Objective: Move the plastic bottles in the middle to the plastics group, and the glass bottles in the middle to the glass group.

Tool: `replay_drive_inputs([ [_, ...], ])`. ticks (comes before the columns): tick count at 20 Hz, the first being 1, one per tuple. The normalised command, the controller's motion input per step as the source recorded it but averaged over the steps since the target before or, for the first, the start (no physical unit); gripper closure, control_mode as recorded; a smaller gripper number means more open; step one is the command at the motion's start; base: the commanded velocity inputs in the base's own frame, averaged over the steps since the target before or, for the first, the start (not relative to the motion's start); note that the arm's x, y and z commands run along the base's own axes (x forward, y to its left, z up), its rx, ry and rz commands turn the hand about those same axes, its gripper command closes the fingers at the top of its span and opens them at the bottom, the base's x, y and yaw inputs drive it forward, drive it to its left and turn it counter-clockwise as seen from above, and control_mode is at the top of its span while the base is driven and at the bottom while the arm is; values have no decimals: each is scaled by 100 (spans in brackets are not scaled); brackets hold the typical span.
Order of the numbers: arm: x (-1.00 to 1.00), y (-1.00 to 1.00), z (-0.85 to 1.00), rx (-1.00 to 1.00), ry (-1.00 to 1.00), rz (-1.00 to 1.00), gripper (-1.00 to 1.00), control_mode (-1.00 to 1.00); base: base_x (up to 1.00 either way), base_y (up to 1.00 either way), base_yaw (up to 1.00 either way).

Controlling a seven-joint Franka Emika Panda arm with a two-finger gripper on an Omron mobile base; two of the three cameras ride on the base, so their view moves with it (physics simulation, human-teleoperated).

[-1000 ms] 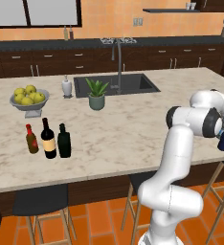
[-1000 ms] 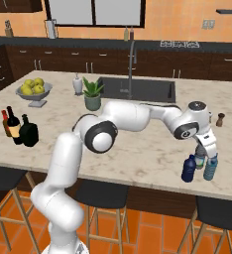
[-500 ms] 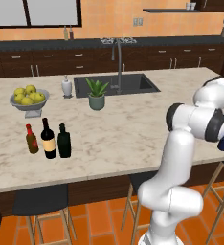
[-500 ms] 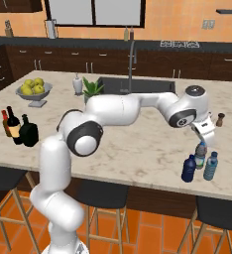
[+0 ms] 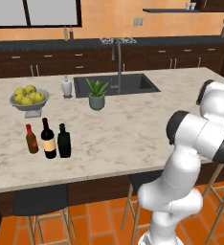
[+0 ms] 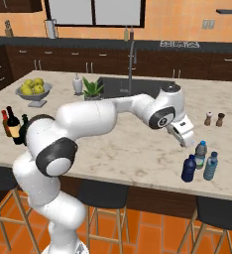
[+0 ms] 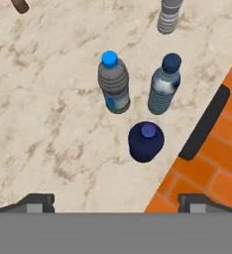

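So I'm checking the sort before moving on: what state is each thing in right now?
gripper: open, empty, above the plastics.
dark blue bottle: upright near the counter edge, capped.
two clear water bottles: upright beside it, capped.
dark green-black bottle: upright next to the wine bottle.
sauce bottle: upright, capped.

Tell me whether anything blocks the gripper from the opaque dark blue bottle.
Nothing visible does. The open gripper hangs above the opaque dark blue plastic bottle; two clear water bottles stand just beyond it, not touching it.
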Motion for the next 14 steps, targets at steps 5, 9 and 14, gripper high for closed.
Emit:
replay_drive_inputs([
  [5,-33,95,2,-18,28,8,-100,-100,0,0,0],
  [9,-45,73,-20,-2,6,8,-100,-100,0,0,0],
  [14,-24,31,-31,0,4,5,-100,-100,0,0,0],
])
